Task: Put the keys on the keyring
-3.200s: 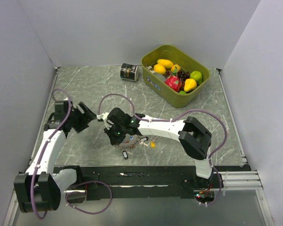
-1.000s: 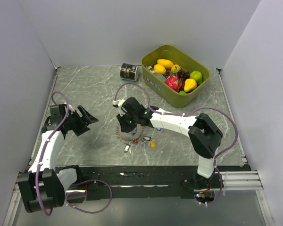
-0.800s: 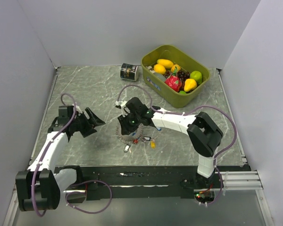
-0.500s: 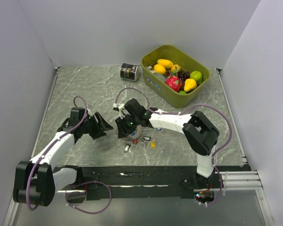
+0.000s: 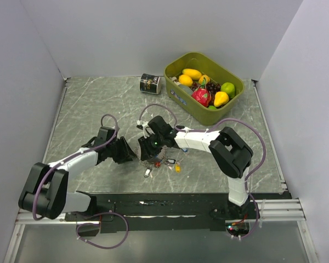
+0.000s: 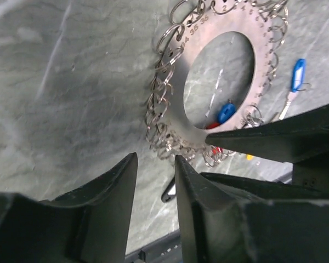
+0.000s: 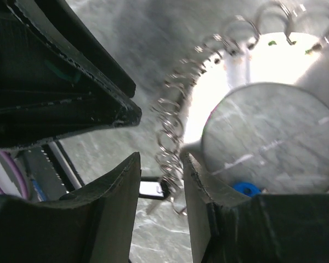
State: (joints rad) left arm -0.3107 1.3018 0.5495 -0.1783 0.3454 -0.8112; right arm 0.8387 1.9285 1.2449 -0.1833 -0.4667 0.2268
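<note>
The keyring (image 6: 178, 82) is a flat silvery disc with a big hole and many small wire loops round its rim. It lies on the marble table, mostly hidden under the grippers in the top view. My right gripper (image 7: 160, 174) is open and straddles the looped rim (image 7: 170, 131), with the loops against its right finger. My left gripper (image 6: 153, 171) is open with nothing between its fingers, just short of the ring's near-left rim (image 5: 130, 155). Keys lie by the ring: a blue-tagged one (image 6: 297, 76), a dark-tagged one (image 7: 152, 189), a yellow one (image 5: 177, 168), and blue (image 6: 226, 112) and red tags showing through the hole.
A green bin (image 5: 200, 112) full of toy fruit stands at the back right. A black can (image 5: 150, 84) lies beside it on the left. Grey walls close in the table on three sides. The two grippers face each other, almost touching.
My left arm has moved a little to the right, up to the keyring, and its jaws have narrowed. My right gripper stayed at the ring and opened slightly.
</note>
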